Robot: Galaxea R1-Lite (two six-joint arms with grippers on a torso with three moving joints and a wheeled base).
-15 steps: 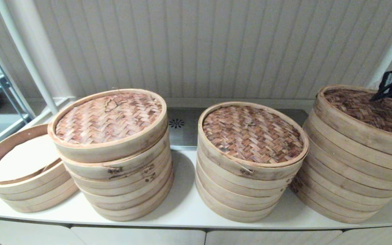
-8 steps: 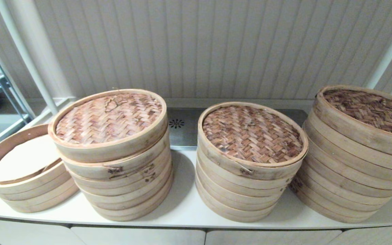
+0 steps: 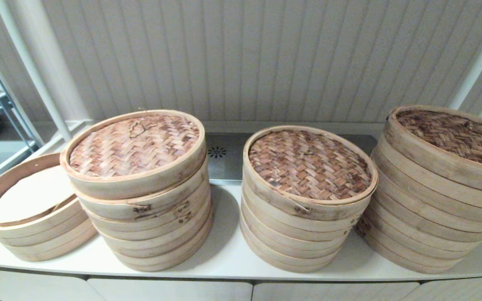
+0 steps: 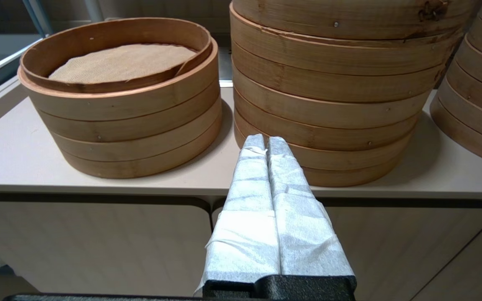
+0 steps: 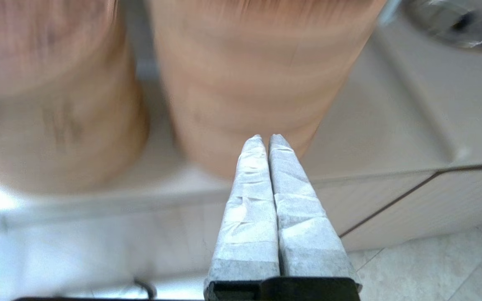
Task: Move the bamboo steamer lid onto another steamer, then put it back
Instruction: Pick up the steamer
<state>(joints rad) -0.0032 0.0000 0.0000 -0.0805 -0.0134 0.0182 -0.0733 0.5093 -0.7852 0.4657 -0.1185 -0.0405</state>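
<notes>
Neither arm was over the counter: the left gripper (image 4: 266,140) hung low in front of the white counter (image 3: 228,255), its cloth-wrapped fingers pressed together on nothing, and the right gripper (image 5: 265,138) was still moving, likewise closed and empty, in front of the stacks on the right. I judged the task either finished or not begun, since three woven bamboo steamer lids rested squarely on their stacks: one on the left-centre stack (image 3: 134,144), one on the middle stack (image 3: 309,163) and one on the tall right-hand stack (image 3: 454,131). Any next move would call for an arm to rise and spread its fingers across a lid's rim. The short open bamboo steamer (image 3: 32,234) at the far left held only a pale cloth liner (image 4: 121,62).
</notes>
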